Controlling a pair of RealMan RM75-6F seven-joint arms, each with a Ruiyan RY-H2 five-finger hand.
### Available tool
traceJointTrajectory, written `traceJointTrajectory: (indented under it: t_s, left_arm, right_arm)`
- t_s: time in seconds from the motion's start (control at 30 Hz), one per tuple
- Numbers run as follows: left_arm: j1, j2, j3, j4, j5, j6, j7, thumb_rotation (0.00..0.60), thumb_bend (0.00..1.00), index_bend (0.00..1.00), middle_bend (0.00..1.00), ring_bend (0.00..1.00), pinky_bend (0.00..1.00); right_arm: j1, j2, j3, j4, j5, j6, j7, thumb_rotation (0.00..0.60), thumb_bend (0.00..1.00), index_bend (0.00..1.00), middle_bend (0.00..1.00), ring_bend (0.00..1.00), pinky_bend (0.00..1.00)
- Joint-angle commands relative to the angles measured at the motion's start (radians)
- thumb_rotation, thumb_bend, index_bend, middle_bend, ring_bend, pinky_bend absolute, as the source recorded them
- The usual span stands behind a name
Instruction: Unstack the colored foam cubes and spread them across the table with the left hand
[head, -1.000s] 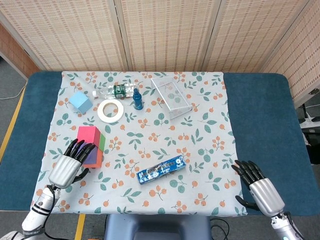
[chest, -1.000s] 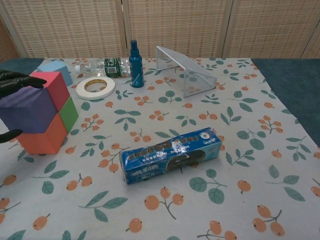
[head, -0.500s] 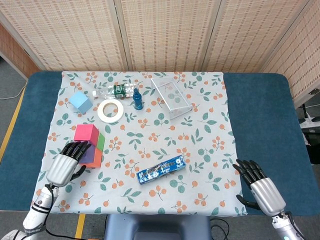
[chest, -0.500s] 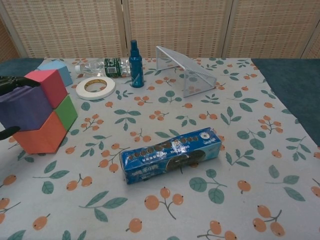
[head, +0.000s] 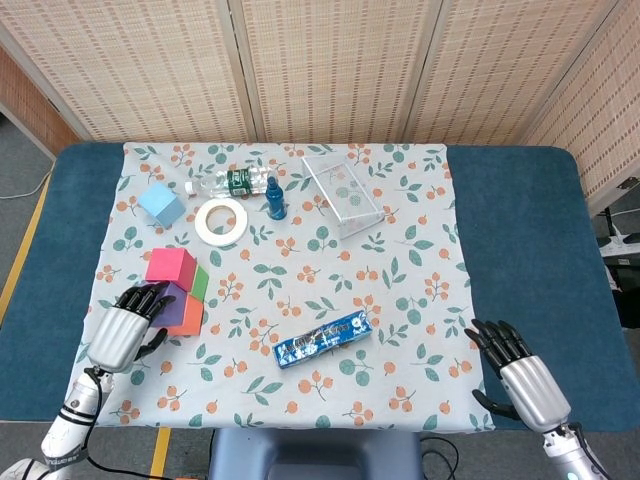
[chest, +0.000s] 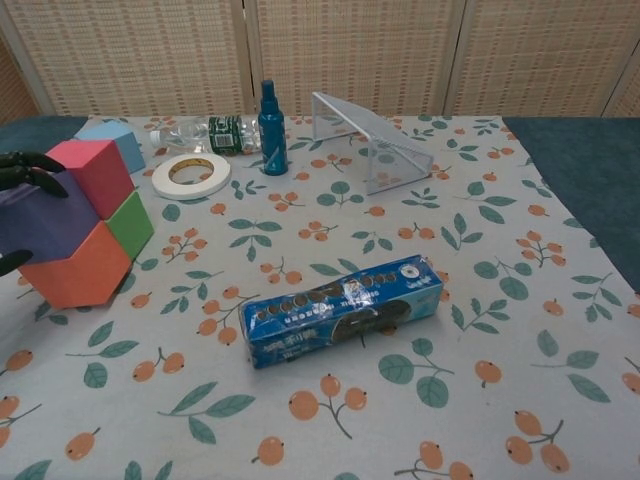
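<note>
Four foam cubes stand in a block at the table's left: pink (head: 171, 265) on green (head: 201, 283), and purple (head: 170, 310) on orange (head: 192, 318). My left hand (head: 120, 333) holds the purple cube (chest: 50, 215) from the left, with fingers (chest: 25, 165) over its top edge and the thumb low beside the orange cube (chest: 75, 270). A light blue cube (head: 160, 204) sits alone further back. My right hand (head: 520, 370) rests open at the near right corner, holding nothing.
A blue cookie pack (head: 323, 340) lies near the front middle. A tape roll (head: 221, 221), a lying water bottle (head: 233, 184), a blue spray bottle (head: 275, 198) and a clear plastic box (head: 343, 193) sit along the back.
The left hand has drawn back to the left, and the cube block has shifted slightly left with it. The fingers reach less far over the purple cube. The right hand has not moved.
</note>
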Motion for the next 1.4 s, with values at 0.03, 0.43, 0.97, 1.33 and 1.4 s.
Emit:
traceJointTrajectory:
  t_s: [0.03, 0.43, 0.97, 1.33, 1.4]
  left_arm:
    - [0.003, -0.007, 0.007, 0.022, 0.021, 0.022, -0.01, 0.6, 0.37, 0.6, 0.57, 0.54, 0.9]
    - [0.009, -0.03, 0.014, 0.091, 0.063, 0.089, -0.063, 0.6, 0.47, 0.73, 0.71, 0.67, 1.0]
    - [0.013, -0.022, 0.0, 0.131, 0.083, 0.166, -0.105, 0.6, 0.63, 0.83, 0.83, 0.78, 1.0]
    - [0.042, 0.026, -0.035, 0.165, 0.013, 0.169, -0.126, 0.6, 0.64, 0.83, 0.84, 0.78, 1.0]
    - [0.054, 0.032, -0.03, 0.18, -0.01, 0.141, -0.145, 0.6, 0.64, 0.83, 0.84, 0.78, 1.0]
  right_arm:
    - [0.001, 0.0, 0.001, 0.0, 0.0, -0.001, -0.001, 0.6, 0.17, 0.0, 0.0, 0.0, 0.0]
    - [0.0, -0.001, -0.001, 0.001, -0.002, -0.001, -0.003, 0.6, 0.17, 0.0, 0.0, 0.0, 0.0]
    - [-0.001, 0.0, -0.001, 0.004, -0.003, 0.002, -0.001, 0.6, 0.17, 0.0, 0.0, 0.0, 0.0]
    - [-0.002, -0.002, -0.002, 0.003, -0.005, 0.001, -0.005, 0.6, 0.17, 0.0, 0.0, 0.0, 0.0]
    - [-0.003, -0.002, -0.001, 0.002, -0.006, 0.004, -0.005, 0.6, 0.17, 0.0, 0.0, 0.0, 0.0]
